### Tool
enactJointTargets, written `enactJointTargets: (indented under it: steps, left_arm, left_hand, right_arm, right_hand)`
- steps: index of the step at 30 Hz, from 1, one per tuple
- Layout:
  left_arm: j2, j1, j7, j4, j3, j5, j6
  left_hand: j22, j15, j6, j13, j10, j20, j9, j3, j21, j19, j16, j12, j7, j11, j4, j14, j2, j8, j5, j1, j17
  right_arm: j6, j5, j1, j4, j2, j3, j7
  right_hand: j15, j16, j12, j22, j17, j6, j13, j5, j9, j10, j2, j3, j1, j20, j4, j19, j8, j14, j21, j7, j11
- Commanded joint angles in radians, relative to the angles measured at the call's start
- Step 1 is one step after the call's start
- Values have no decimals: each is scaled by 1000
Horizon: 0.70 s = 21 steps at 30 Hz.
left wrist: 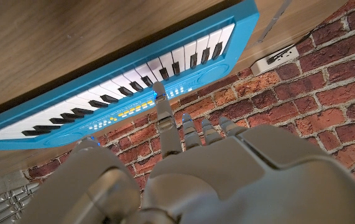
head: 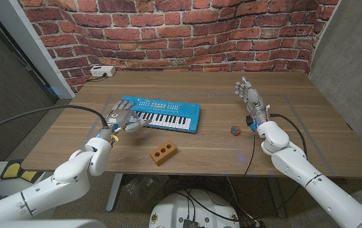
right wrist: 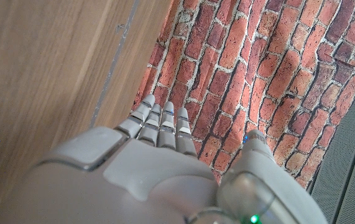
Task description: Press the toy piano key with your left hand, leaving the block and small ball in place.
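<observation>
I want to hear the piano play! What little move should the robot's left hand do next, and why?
Probably lower one of the stretched-out fingers straight down onto a white key. The left hand sits at the near edge of the blue toy piano, one finger reaching over the keys. The block and small ball lie off to the side, so no sideways move is needed.

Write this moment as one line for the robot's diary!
left hand: over toy piano keys, fingers extended | right hand: raised, open | block and small ball: on table, untouched
</observation>
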Motion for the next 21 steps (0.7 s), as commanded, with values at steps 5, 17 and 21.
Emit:
enactJointTargets:
  steps: [5,17,21]
  left_arm:
    - [27,-34,-42,5,27,-9,-1]
    - [29,-51,-42,26,35,-32,-34]
    - [32,-49,-35,25,29,-45,-47]
  left_hand:
    - [2,-28,11,2,8,15,3,-7,6,-8,7,8,2,-8,2,2,0,2,6,-4,2]
    - [2,-29,17,2,11,24,3,-10,9,-7,9,10,-7,-8,3,10,1,1,7,-4,2]
    - [3,-27,14,2,9,25,3,-11,10,-7,10,9,-11,-9,3,12,2,-1,8,-4,2]
  right_arm:
    - [-13,-11,-4,-18,1,-3,-19]
    - [-20,-19,-3,-26,0,-5,-26]
    - [-19,-22,-1,-25,1,-6,-27]
  right_hand:
    - [4,-4,6,5,5,6,3,3,3,4,6,-3,2,2,-1,9,0,1,-8,-1,0]
    - [4,-4,5,5,4,8,3,3,3,4,7,-4,1,3,-1,10,0,1,-12,-1,0]
    - [4,-4,6,5,4,8,3,3,3,5,7,-4,1,3,-1,10,0,1,-13,-2,1]
